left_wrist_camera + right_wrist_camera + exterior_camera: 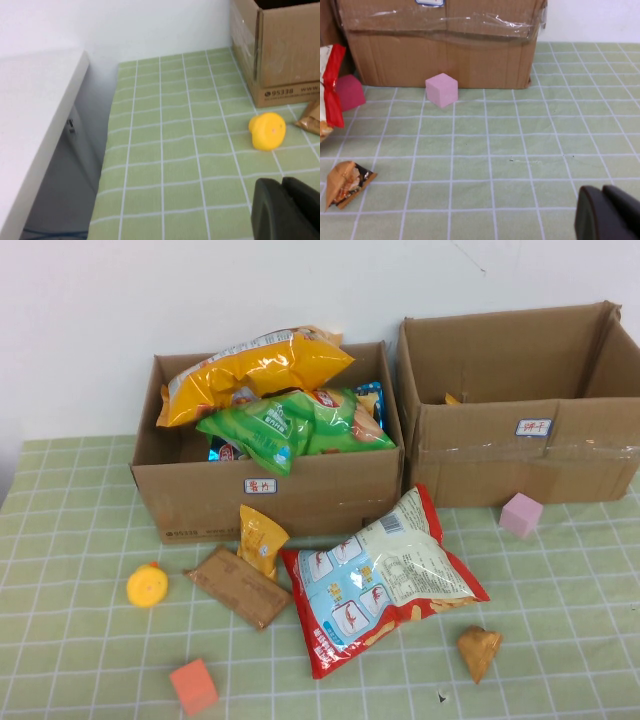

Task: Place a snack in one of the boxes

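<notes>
A: What lies nearest you?

B: An orange cube near the table's front edge, with a brown triangular packet further toward the right side. Just behind them are a yellow round toy, a flat brown wrapped bar, a small orange pouch and a big red-edged snack bag, all on the green checked tablecloth.

A: And your grippers?

B: My left gripper hangs over the cloth near the table's left edge, close to the yellow toy. My right gripper hovers over bare cloth toward the right edge. Only a dark corner of each shows, but both are closed and empty.

A: The boxes?

B: Both along the back edge. The left box is piled with a yellow bag and a green bag. The right box sits beside it, with a pink cube close to its front.
</notes>
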Available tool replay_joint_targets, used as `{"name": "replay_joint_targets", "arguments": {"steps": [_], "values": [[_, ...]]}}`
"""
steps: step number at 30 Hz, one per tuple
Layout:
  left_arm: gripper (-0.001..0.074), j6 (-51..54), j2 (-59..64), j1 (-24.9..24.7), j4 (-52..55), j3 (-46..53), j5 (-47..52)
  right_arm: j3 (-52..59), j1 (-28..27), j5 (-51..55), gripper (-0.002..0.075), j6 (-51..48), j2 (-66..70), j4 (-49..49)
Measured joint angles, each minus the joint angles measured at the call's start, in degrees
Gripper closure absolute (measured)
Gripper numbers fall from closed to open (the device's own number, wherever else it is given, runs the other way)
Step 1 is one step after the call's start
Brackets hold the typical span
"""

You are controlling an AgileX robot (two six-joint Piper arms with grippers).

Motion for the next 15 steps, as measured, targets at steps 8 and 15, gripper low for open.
{"name": "replay_joint_targets", "arguments": {"steps": [8, 15], "values": [[0.0736, 0.0, 0.0, 0.0, -0.21, -0.11, 1.58, 0.0, 0.0, 0.0, 0.0728, 0.0, 0.0, 0.0], [0.0736, -2.51, 0.0, 0.0, -0.36, -0.11, 1.58, 0.0, 0.0, 0.0, 0.0728, 0.0, 0.0, 0.0]]}}
